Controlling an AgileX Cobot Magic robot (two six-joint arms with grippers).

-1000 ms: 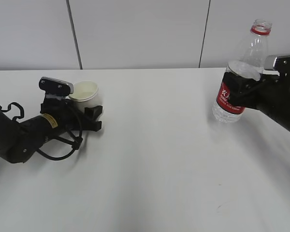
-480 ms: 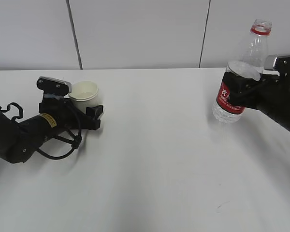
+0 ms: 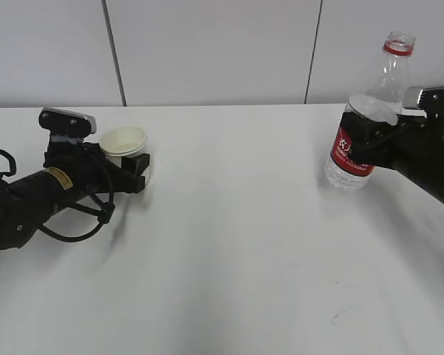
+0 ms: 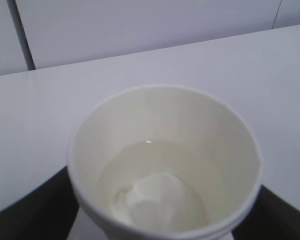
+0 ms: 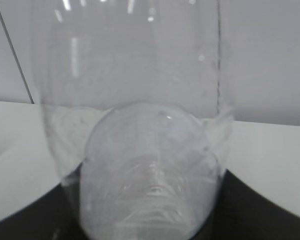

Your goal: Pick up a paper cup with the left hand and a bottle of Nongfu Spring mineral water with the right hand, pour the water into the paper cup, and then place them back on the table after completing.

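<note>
A white paper cup (image 3: 123, 140) stands upright at the left of the white table (image 3: 237, 244), with clear water (image 4: 155, 185) in its bottom. My left gripper (image 3: 133, 166), on the yellow-labelled black arm, is shut around the cup's lower body. In the left wrist view the cup (image 4: 165, 165) fills the space between the black fingers (image 4: 30, 207). My right gripper (image 3: 366, 137) is shut on the uncapped, red-labelled water bottle (image 3: 385, 81), upright at the right with its base above the table. A little water (image 3: 344, 176) remains in it. The bottle (image 5: 150, 150) fills the right wrist view.
A light panelled wall (image 3: 207, 52) runs behind the table's far edge. A faint dark mark (image 3: 339, 316) lies on the tabletop at the front right.
My left arm has drawn back to the left and the cup has shifted slightly left with it. The right arm and bottle have hardly moved.
</note>
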